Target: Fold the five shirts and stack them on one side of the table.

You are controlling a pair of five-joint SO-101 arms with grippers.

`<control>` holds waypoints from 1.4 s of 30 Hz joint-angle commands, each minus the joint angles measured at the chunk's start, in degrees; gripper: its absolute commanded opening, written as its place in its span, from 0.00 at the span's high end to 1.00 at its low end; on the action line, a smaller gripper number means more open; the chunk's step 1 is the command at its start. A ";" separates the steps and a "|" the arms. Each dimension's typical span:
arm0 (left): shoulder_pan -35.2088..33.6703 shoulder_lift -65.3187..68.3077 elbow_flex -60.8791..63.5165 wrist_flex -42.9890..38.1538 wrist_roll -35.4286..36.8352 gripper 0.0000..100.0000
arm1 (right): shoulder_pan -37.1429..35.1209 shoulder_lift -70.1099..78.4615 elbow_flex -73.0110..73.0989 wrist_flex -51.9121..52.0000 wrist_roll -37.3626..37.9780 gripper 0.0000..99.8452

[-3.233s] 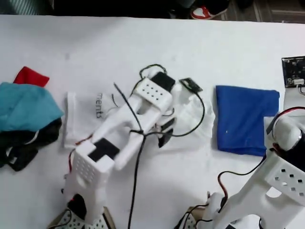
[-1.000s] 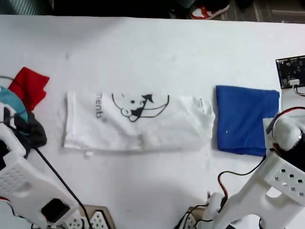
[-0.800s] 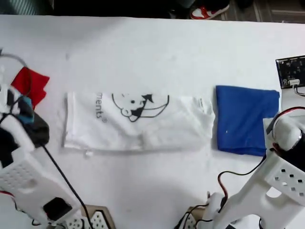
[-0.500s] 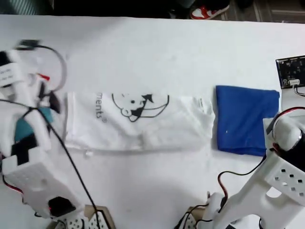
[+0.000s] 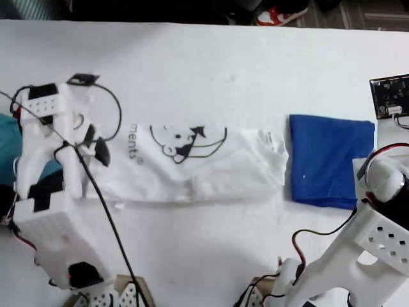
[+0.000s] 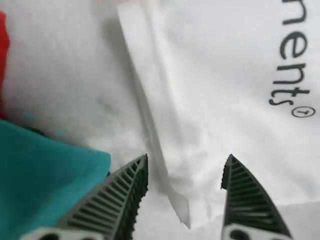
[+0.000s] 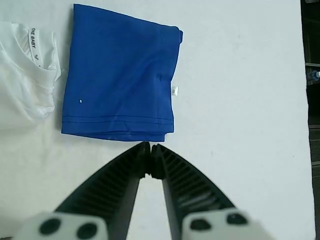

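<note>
Two spread jaws of the left gripper [image 6: 187,167] straddle the near short edge of the white printed cotton shirt [image 6: 215,90]. Its long axis runs away toward the folded blue cotton shirt [image 5: 331,160]. Beyond, the right gripper [image 7: 150,148] is pinched closed, empty.

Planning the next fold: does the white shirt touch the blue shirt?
Apart. The right wrist view shows a strip of table between the white shirt and the blue shirt.

Dark lettering [image 6: 292,75] ending in a small circled mark runs sideways across the white shirt [image 5: 192,166], beside a line drawing [image 5: 187,142]. The neck label [image 7: 33,39] in its collar carries small print, and a tiny white tag [image 7: 173,90] at the edge of the folded blue shirt [image 7: 120,75] is too small to read.
</note>
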 commanded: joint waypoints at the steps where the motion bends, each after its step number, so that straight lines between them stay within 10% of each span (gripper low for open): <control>1: 0.84 2.15 0.00 -2.37 -0.53 0.75 | 0.40 -1.10 -2.29 0.22 2.64 0.98; 35: 4.88 1.80 -13.19 8.70 0.18 0.98 | 0.40 -5.41 -2.37 0.13 4.04 0.98; 42: 18.77 -8.75 -13.36 15.30 6.59 0.98 | 0.13 -5.41 -2.02 0.13 4.04 0.98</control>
